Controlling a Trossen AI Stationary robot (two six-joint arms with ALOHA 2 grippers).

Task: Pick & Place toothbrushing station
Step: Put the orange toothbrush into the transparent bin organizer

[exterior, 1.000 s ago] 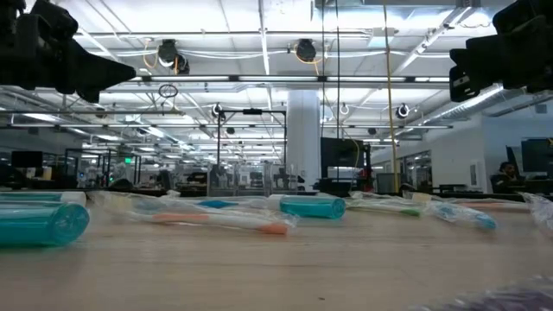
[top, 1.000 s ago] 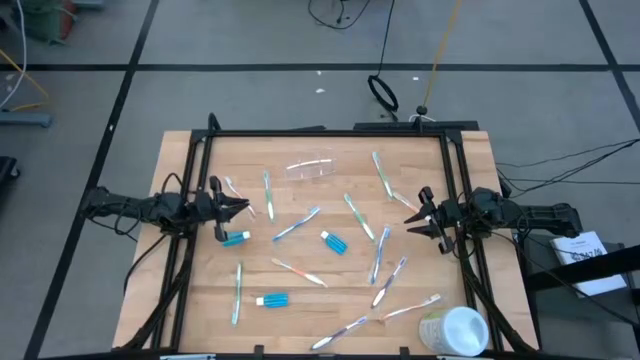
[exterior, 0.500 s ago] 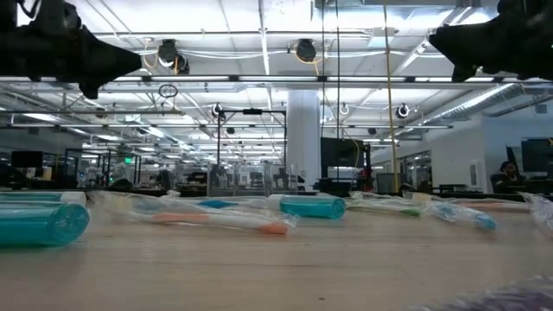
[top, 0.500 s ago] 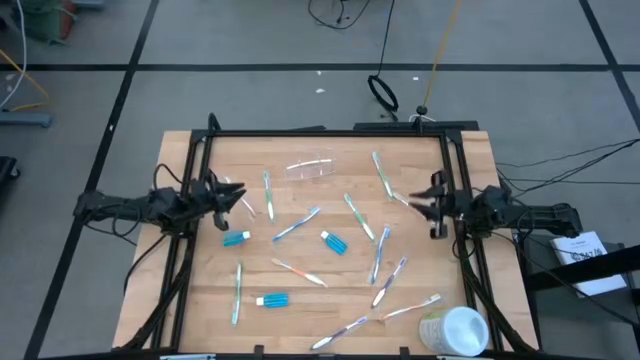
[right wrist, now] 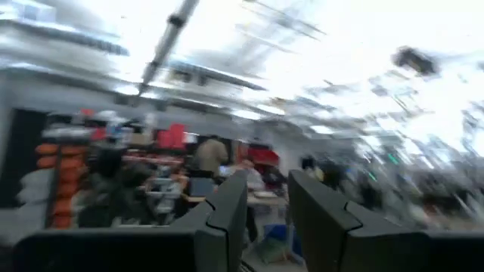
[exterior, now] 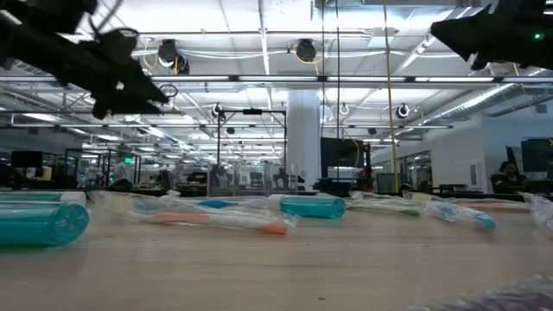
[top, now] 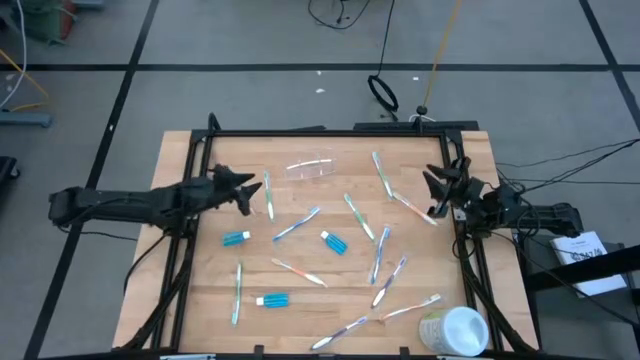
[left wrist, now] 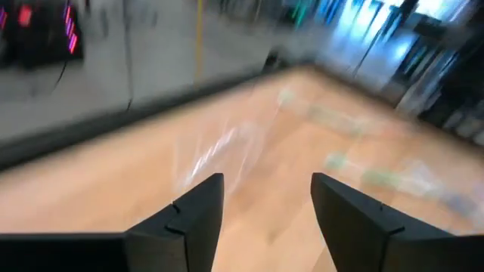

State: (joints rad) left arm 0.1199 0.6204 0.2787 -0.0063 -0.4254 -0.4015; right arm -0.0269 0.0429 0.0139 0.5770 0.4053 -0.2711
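Observation:
A clear plastic cup (top: 310,167) lies on its side near the table's far edge. It also shows in the left wrist view (left wrist: 219,151). Thin pastel toothbrushes (top: 268,195) lie scattered flat over the wooden top. Three blue toothpaste tubes (top: 236,238), (top: 335,243), (top: 273,300) lie among them. My left gripper (top: 250,188) is open above the table's left part, with its fingers pointing toward the clear cup and nothing between them (left wrist: 265,204). My right gripper (top: 438,190) is open at the right side, tipped upward and holding nothing.
A larger white cup (top: 455,330) lies at the near right corner. A black frame (top: 330,132) runs round the table's far and side edges. Toothbrushes (top: 383,175) lie close to my right gripper. In the low view a tube (exterior: 311,207) lies mid-table.
My left gripper has opened about halfway. It has reached toward the table's right and far edge, toward the clear cup. My right gripper has drawn toward the far edge and tipped upward, its gap unchanged. Nothing on the table has moved.

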